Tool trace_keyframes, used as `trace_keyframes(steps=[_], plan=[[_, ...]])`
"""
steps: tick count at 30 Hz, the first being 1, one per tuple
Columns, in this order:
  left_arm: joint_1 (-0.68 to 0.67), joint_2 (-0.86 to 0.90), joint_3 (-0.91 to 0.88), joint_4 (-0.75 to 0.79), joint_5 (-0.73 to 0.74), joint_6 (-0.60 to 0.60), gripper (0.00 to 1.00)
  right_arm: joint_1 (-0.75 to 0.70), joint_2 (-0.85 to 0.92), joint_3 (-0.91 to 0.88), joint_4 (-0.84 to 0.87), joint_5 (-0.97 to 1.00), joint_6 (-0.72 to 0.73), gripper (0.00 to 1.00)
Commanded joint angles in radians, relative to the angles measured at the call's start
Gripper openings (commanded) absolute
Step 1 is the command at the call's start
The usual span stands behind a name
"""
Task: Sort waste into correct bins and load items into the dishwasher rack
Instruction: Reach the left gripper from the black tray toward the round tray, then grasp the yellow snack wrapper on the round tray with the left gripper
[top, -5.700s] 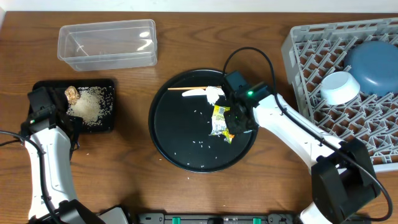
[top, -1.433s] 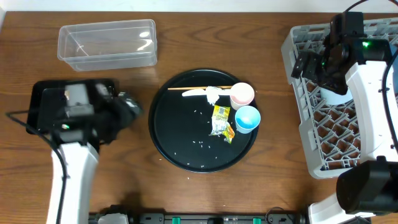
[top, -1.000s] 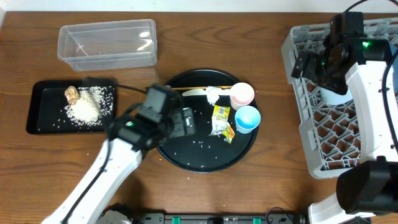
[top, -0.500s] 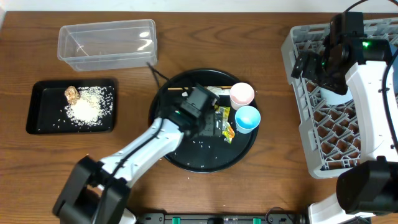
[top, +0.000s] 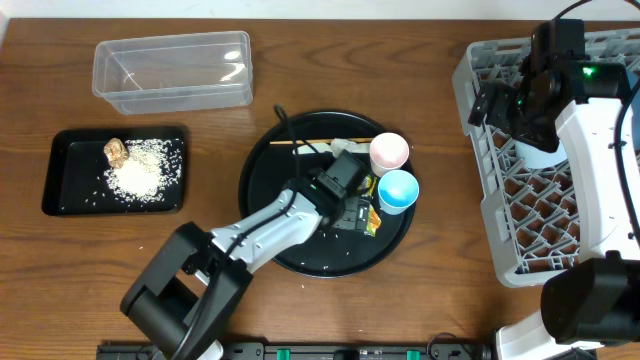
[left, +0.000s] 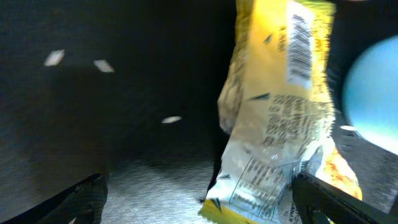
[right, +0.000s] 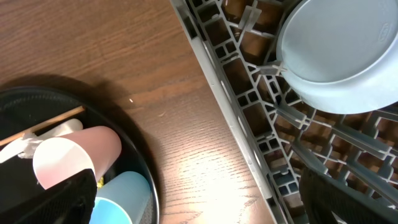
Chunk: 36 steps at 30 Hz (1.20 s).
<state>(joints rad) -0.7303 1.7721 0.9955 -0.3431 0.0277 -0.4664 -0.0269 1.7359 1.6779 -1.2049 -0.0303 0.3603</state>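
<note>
The yellow-green snack wrapper (left: 280, 124) lies crumpled on the right half of the round black tray (top: 270, 200), just beside the light-blue cup (top: 397, 190), with loose rice grains (left: 171, 119) scattered on the tray around it; the left tool (top: 350, 203) hangs right over it, its fingers spread wide to either side of the packet and not yet pinching it; the step in hand looks to be the pickup of the wrapper for sorting. The pink cup (top: 389, 153) stands upright just behind the blue one, and the crumpled white tissue (top: 343, 150) sits beside a thin wooden stick (top: 300, 142) at the tray's far edge. Well apart on the left of the surface, the shallow black tray (top: 60, 190) holds a heap of rice (top: 140, 172) and the brown lump (top: 115, 151), so the clear tub (top: 172, 70) behind it seems the likely home for packaging. At the dishwasher rack (top: 480, 120), where the white bowl (right: 342, 56) already rests, the right tool (top: 488, 105) hovers spread and holding nothing. The next move calls for a short drop, a close across the wrapper's narrow width without nudging the blue cup, then a lift and carry to the tub.
</note>
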Motion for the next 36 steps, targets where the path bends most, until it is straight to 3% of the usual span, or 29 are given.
trace_keyframes(steps=[1, 6, 14, 24, 26, 36], plan=[[-0.029, 0.002, 0.006, 0.029, 0.006, 0.018, 0.96, 0.001, -0.010, 0.010, 0.000, -0.004, 0.013, 0.99], [-0.035, 0.002, 0.006, 0.051, 0.006, 0.018, 0.93, 0.001, -0.010, 0.010, 0.000, -0.004, 0.013, 0.99], [-0.034, 0.006, 0.006, 0.051, 0.006, 0.014, 0.49, 0.001, -0.010, 0.010, 0.000, -0.004, 0.013, 0.99], [-0.034, 0.006, 0.005, 0.057, 0.007, -0.044, 0.19, 0.001, -0.010, 0.010, 0.000, -0.004, 0.013, 0.99], [-0.034, 0.006, 0.005, 0.057, 0.010, -0.044, 0.07, 0.001, -0.010, 0.010, 0.000, -0.004, 0.013, 0.99], [-0.032, -0.010, 0.006, 0.050, 0.010, -0.043, 0.06, 0.002, -0.010, 0.010, 0.000, -0.004, 0.013, 0.99]])
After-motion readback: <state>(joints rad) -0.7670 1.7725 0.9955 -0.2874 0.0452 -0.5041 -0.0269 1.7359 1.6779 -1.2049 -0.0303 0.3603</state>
